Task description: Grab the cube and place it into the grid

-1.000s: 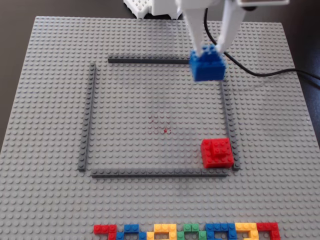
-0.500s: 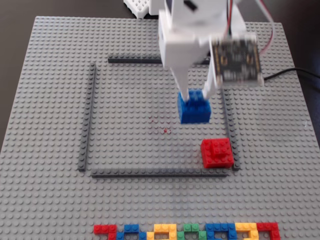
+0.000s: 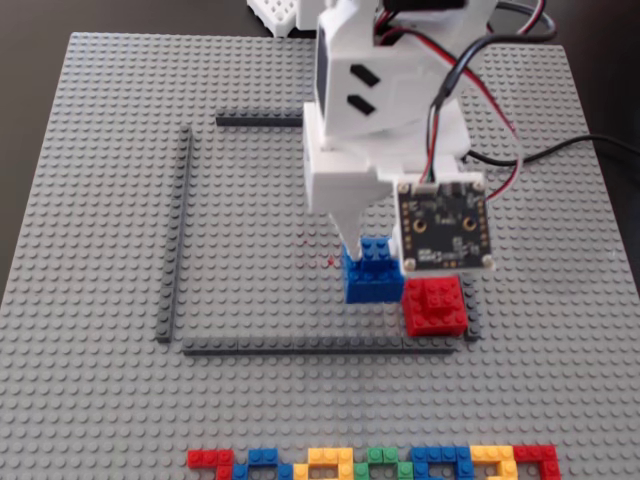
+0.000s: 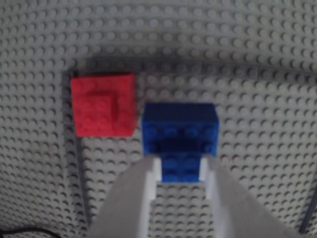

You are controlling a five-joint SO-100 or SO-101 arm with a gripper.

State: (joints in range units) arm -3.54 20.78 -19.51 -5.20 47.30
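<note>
A blue cube (image 3: 370,282) of stacked bricks, with a smaller block on top, stands on the grey baseplate (image 3: 90,200) inside the dark grey frame (image 3: 175,230), near its lower right corner. A red cube (image 3: 434,305) stands right beside it. My gripper (image 3: 372,250) reaches down over the blue cube. In the wrist view my gripper (image 4: 179,166) has both fingers pressed against the sides of the blue cube's (image 4: 181,126) top block, with the red cube (image 4: 104,106) to its left. The far finger is hidden behind the camera board in the fixed view.
The frame's bottom strip (image 3: 320,347) and top strip (image 3: 258,120) bound the grid. A row of coloured bricks (image 3: 370,465) lies along the baseplate's front edge. A white part (image 3: 275,12) sits past the back edge. Cables (image 3: 560,150) trail off to the right.
</note>
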